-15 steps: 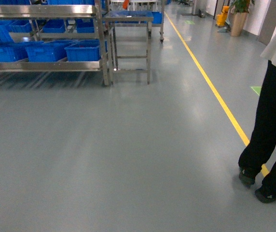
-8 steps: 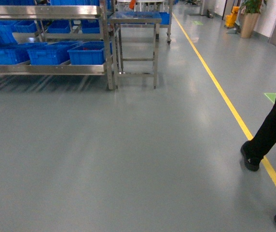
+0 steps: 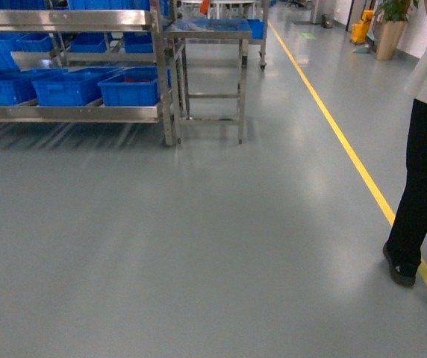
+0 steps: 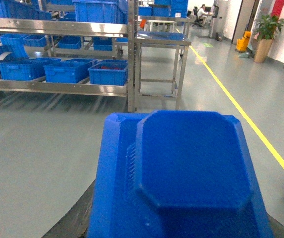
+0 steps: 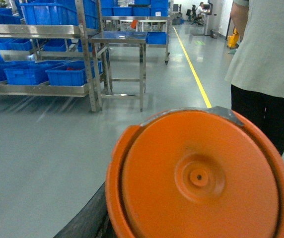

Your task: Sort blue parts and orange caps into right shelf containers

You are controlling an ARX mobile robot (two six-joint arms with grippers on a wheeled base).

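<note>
A blue part [image 4: 186, 168] fills the lower left wrist view, close to the lens. My left gripper [image 4: 181, 230] is shut on it, with one dark finger [image 4: 77, 219] showing at its left edge. An orange cap [image 5: 199, 176] fills the lower right wrist view, flat round top facing the camera. My right gripper [image 5: 196, 230] is shut on it, a dark finger [image 5: 84, 217] beside it. The steel shelf [image 3: 72, 113] stands far off at the upper left and holds blue containers [image 3: 128, 88]. Neither gripper shows in the head view.
A steel table [image 3: 210, 30] stands against the shelf's right end. A person in black trousers [image 3: 422, 186] stands at the right, on the yellow floor line [image 3: 340, 142]. Grey floor lies between me and the shelf. A potted plant [image 3: 389, 33] is at the far right.
The person at the right has stepped along the yellow line. The shelf and table sit slightly further right and lower in the head view than a second ago.
</note>
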